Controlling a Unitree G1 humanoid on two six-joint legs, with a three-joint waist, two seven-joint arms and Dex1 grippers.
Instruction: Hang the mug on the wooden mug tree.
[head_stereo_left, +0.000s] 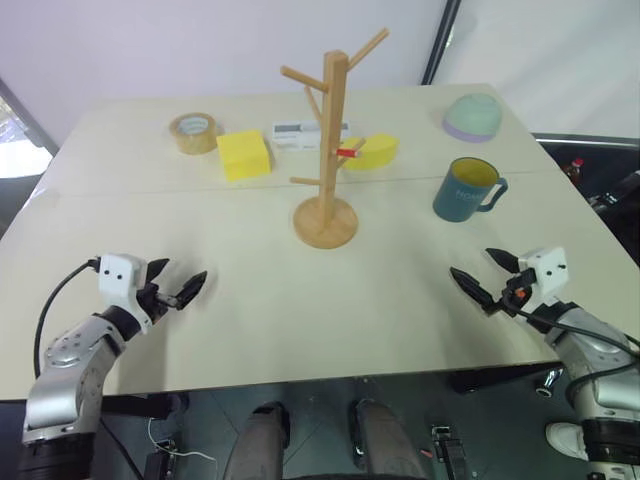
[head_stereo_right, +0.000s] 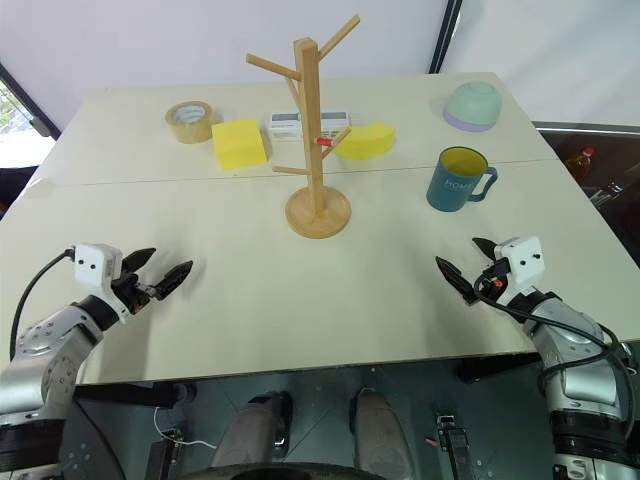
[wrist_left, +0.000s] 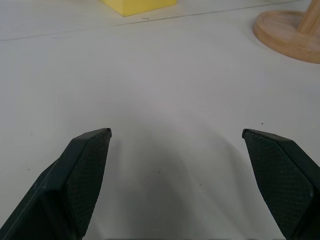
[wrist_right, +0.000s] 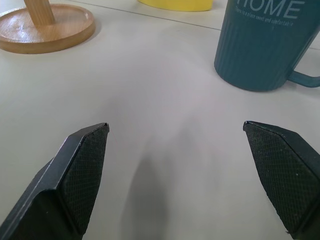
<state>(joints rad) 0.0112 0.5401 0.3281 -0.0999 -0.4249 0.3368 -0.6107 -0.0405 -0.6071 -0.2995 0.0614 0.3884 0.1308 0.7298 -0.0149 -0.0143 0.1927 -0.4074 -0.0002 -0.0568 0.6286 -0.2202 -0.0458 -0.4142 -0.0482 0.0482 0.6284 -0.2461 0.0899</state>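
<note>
I've got both arms low at the near table (head_stereo_left: 250, 330) edge, forearms angled inward, grippers roughly level. L gripper (head_stereo_left: 176, 284) fingers spread wide, nothing between them, tips aimed fwd and a bit inward over bare tabletop. R gripper (head_stereo_left: 484, 278) same deal: fingers wide apart, empty, tips aimed inward-left.

Fwd of the R gripper and slightly to its outer side, apart from it, sits the mug (head_stereo_left: 465, 189): upright, long axis vertical, mouth up showing yellow inside, loop handle sticking out to the right, away from the tree. "HOME" lettering on its side in the R wrist view.

Wooden mug tree (head_stereo_left: 328, 150) stands fwd and well to the left of the R gripper, about midway between both grippers, post vertical on its round base, pegs angled upward, all bare. Mug and tree well apart.

Beyond: yellow block (head_stereo_left: 244, 154), yellow sponge (head_stereo_left: 372, 151) behind the tree, tape roll (head_stereo_left: 194, 132), white box (head_stereo_left: 297, 134), pale dome bowl (head_stereo_left: 473, 117) far back behind the mug.
</note>
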